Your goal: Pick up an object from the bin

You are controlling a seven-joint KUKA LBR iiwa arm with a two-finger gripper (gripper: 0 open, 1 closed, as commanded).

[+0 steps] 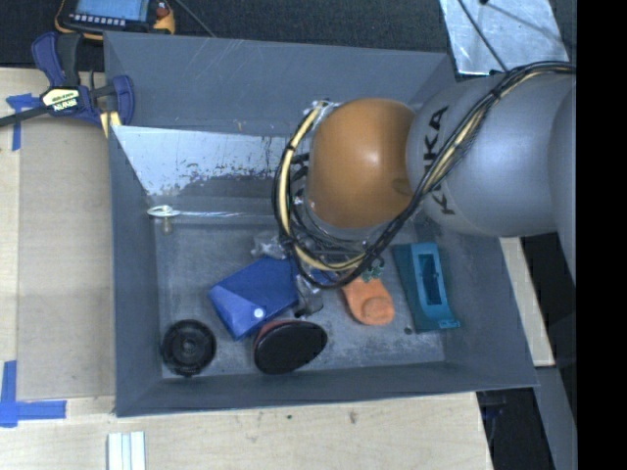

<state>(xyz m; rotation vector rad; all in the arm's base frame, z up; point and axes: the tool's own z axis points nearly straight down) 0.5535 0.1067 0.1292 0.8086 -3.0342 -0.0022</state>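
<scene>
My gripper (pixel 307 294) is low in the middle of the bin, mostly hidden under the arm's orange dome. It is at the right end of a blue wedge-shaped block (pixel 251 298) lying on the floor, and seems to touch it. A black oval disc (pixel 290 347) lies just below the block, against the front wall. Right of the gripper sits a small orange lump (pixel 369 304).
A teal rectangular piece with a slot (pixel 428 287) lies by the right wall. A black round knob (pixel 188 347) sits in the front left corner. A small silver part (pixel 162 212) rests at the back left. The arm's bulk covers the bin's back right.
</scene>
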